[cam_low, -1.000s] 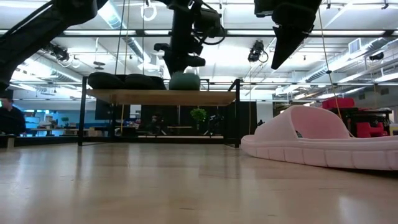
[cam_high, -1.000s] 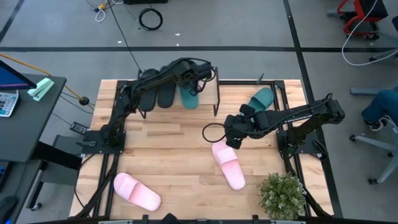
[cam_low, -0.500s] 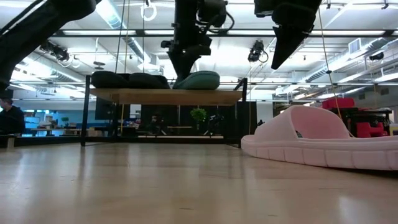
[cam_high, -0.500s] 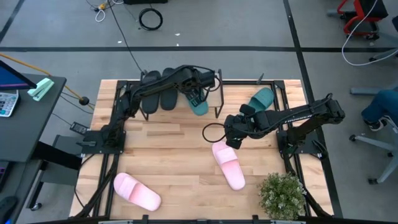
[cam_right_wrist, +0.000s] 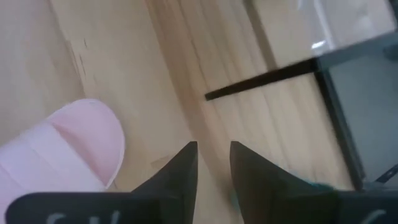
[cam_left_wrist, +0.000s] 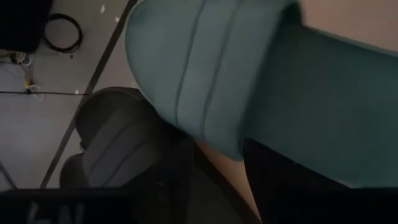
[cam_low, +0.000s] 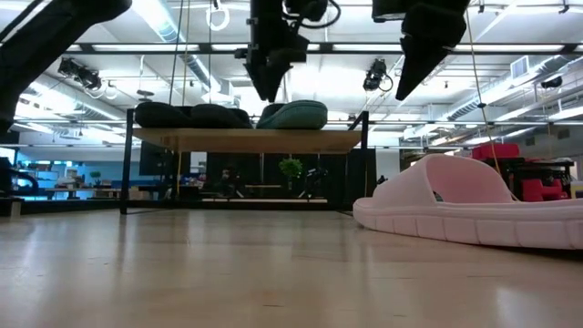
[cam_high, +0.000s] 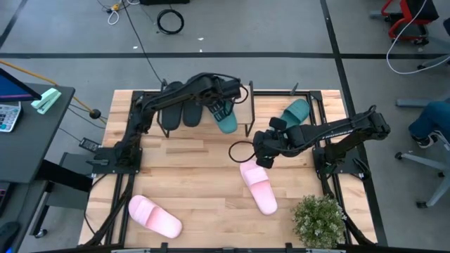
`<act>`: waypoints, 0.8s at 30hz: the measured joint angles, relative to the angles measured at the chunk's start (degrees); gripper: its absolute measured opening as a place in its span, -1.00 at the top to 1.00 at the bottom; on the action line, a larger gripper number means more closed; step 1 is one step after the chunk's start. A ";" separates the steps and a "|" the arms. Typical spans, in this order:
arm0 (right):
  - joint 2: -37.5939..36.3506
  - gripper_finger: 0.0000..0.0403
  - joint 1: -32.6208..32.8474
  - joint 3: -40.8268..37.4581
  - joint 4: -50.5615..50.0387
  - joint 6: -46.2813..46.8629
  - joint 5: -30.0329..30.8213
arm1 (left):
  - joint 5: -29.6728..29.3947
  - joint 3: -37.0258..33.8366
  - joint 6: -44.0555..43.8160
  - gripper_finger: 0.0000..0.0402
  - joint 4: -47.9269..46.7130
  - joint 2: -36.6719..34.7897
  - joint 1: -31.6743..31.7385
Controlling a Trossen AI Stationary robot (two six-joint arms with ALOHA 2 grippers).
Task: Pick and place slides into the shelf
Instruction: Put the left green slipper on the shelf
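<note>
The shelf [cam_low: 246, 140] stands at the table's far edge, with two black slides [cam_high: 179, 110] lying side by side on its plank. A teal slide [cam_high: 225, 119] lies beside them, slanted, its sole on the plank [cam_low: 296, 116]. My left gripper [cam_low: 271, 91] points down over that slide's left end and is open [cam_left_wrist: 230, 180]. My right gripper [cam_high: 261, 160] hovers above the far end of a pink slide [cam_high: 258, 186] that lies flat on the table. A narrow gap shows between its fingers [cam_right_wrist: 211, 155]. My left gripper stands open right at the teal slide's end [cam_left_wrist: 205, 74], coming from above. One dark finger [cam_left_wrist: 280, 180] lies close against the slide's edge, and I cannot tell whether it touches. The slide rests on the shelf plank by itself.
A second teal slide [cam_high: 295, 111] lies on the table right of the shelf. A second pink slide [cam_high: 155, 216] lies near the near left corner, and a potted plant [cam_high: 320, 219] stands at the near right corner. Bare wood lies between the shelf and the pink slides.
My left gripper has swung toward the table's near side over the shelf and risen a little. The teal slide has turned about from pointing near-far to lying slanted on the plank. The shelf has slid slightly toward the table's right.
</note>
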 joint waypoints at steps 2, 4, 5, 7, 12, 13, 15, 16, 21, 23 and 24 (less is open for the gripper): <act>-0.33 0.54 0.00 0.00 2.17 -1.70 1.30 | -0.04 0.00 -0.02 0.29 0.02 -0.96 -0.72; -0.68 0.57 -0.02 0.00 5.35 -3.57 2.66 | -0.05 0.00 -0.02 0.31 0.00 -2.15 -1.48; -1.07 0.59 -0.04 0.00 7.12 -5.27 3.38 | -0.07 0.00 -0.01 0.32 0.00 -2.82 -1.97; -1.51 0.63 -0.38 0.00 11.04 -9.32 4.67 | -0.10 0.00 0.04 0.35 0.00 -3.98 -3.12; -4.02 0.88 -4.23 0.00 20.39 -14.57 2.44 | -0.16 0.00 0.04 0.47 -0.02 -8.36 -6.29; -4.55 0.94 -5.40 0.00 22.03 -14.71 1.83 | -0.27 0.00 0.08 0.50 0.00 -9.47 -7.01; -5.28 0.96 -7.68 0.02 24.65 -14.90 1.15 | -0.27 0.00 1.49 0.60 0.00 -11.62 -8.33; -5.57 0.95 -9.04 0.00 25.85 -14.85 0.33 | -0.23 0.00 2.54 0.65 -0.01 -12.78 -9.04; -4.88 0.98 -17.26 0.02 30.93 -14.72 -12.67 | -0.30 0.04 4.92 0.93 0.00 -19.36 -11.96; -3.32 0.98 -19.64 0.02 32.05 -14.27 -13.85 | -0.30 0.04 4.19 0.97 0.20 -21.47 -12.94; -2.50 0.98 -20.58 0.04 32.21 -14.15 -13.76 | -0.28 0.04 3.59 0.97 0.32 -22.36 -13.34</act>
